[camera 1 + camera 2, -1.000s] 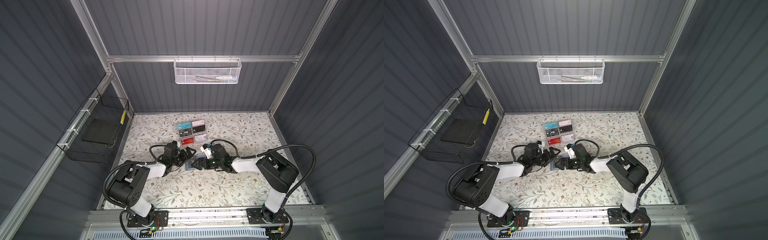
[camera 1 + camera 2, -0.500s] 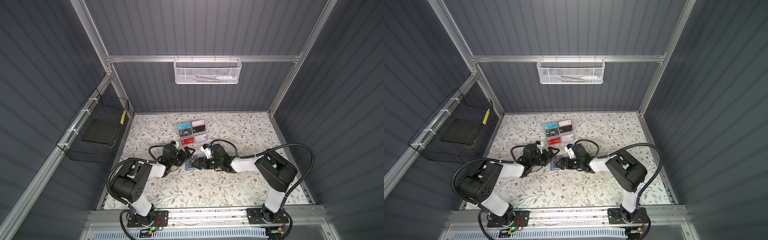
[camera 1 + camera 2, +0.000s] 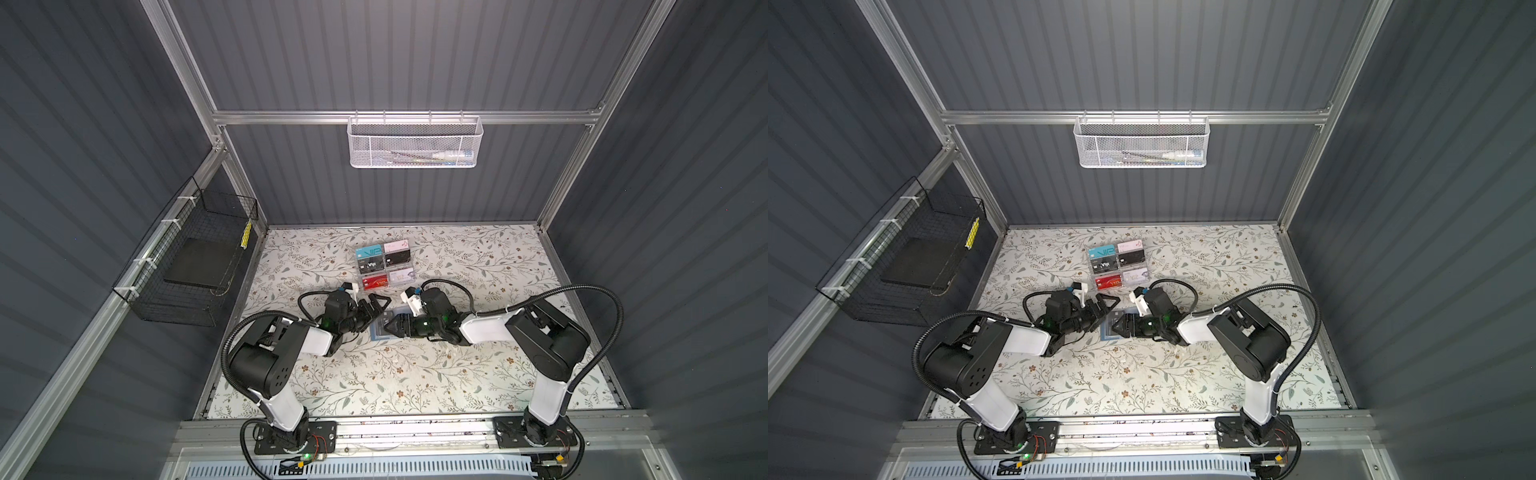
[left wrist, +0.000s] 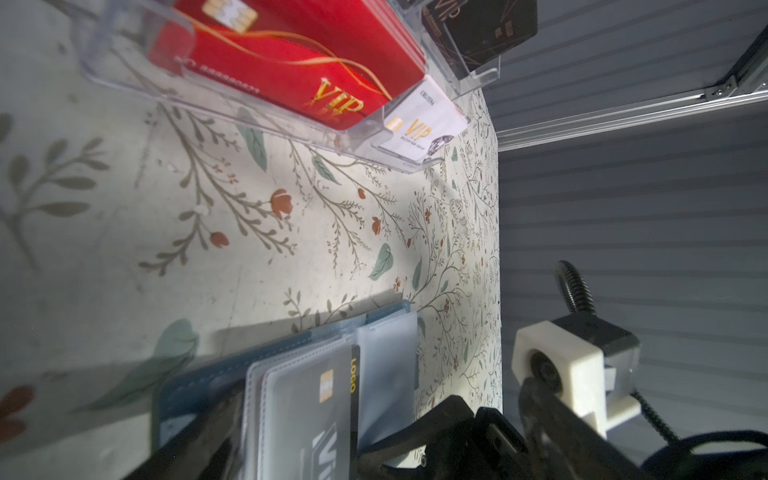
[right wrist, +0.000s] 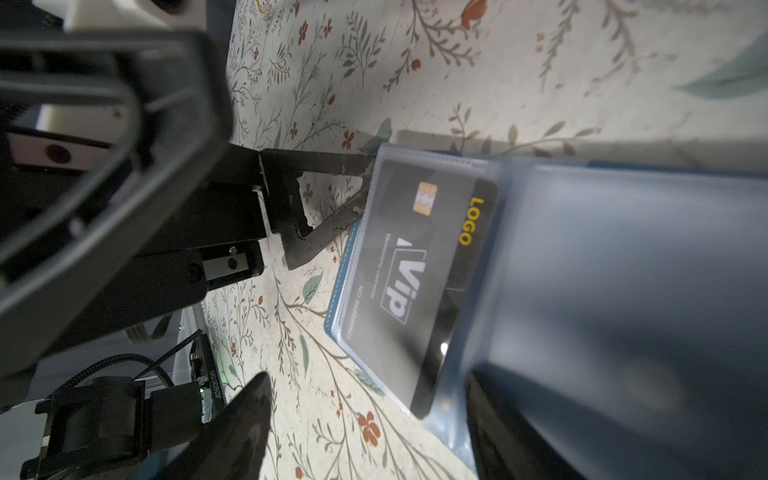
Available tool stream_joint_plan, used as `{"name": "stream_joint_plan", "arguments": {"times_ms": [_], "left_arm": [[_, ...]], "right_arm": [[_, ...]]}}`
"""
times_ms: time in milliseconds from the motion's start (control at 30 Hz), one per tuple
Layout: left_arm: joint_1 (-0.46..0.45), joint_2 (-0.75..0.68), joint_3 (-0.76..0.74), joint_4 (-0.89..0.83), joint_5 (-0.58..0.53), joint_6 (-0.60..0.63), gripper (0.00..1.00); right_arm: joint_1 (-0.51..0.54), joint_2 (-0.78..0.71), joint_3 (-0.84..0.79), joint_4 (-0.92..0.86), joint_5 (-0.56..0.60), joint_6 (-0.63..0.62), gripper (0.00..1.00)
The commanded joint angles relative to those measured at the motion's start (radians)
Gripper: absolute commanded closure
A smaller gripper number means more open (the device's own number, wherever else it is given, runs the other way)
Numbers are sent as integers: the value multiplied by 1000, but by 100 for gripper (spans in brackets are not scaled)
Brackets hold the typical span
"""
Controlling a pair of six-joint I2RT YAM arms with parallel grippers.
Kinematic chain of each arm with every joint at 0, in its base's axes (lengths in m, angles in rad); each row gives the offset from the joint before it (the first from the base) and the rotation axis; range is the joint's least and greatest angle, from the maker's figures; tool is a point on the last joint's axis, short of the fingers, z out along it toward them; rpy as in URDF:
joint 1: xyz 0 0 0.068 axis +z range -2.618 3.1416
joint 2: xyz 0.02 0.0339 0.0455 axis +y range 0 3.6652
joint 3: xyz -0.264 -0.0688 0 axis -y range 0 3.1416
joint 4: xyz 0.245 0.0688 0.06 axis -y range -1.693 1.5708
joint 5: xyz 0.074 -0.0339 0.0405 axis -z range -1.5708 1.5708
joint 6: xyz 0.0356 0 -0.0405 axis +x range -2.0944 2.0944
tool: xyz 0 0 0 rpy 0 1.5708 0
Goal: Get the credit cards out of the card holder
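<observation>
Slate-blue leather-like card holder (image 3: 378,333) lies open at the middle of the floral tabletop (image 3: 374,376), between both claws. Its clear sleeve holds a black plastic credit card (image 5: 415,270) reading "Vip" in white and "LOGO" in yellow beside a gold chip; the smaller print is too fine to read. The left gripper (image 3: 374,308) gapes wide, one fingertip (image 5: 332,164) at the sleeve's corner. The right gripper (image 3: 391,326) stands partly apart at the holder's right side. A blurred translucent sleeve hides one of its fingers, so a grip cannot be told. Farther back, a clear acrylic tiered rack (image 4: 95,50) shows cards lettered "VIP".
</observation>
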Motion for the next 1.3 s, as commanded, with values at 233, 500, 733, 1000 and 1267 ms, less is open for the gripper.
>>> {"name": "stream_joint_plan", "arguments": {"times_ms": [233,500,733,1000,1267], "left_arm": [[-2,55,-31,-116,26,-18,0],[16,56,-18,-124,54,-19,0],[79,-76,49,-330,89,50,0],[81,-116,75,-350,114,31,0],[65,-45,59,-232,144,-28,0]], "right_arm": [[-1,54,11,91,-44,34,34],[-5,65,-3,135,-53,58,37],[-7,63,-4,131,-53,61,39],[-7,76,-3,139,-58,71,41],[-9,88,3,138,-57,73,43]]}}
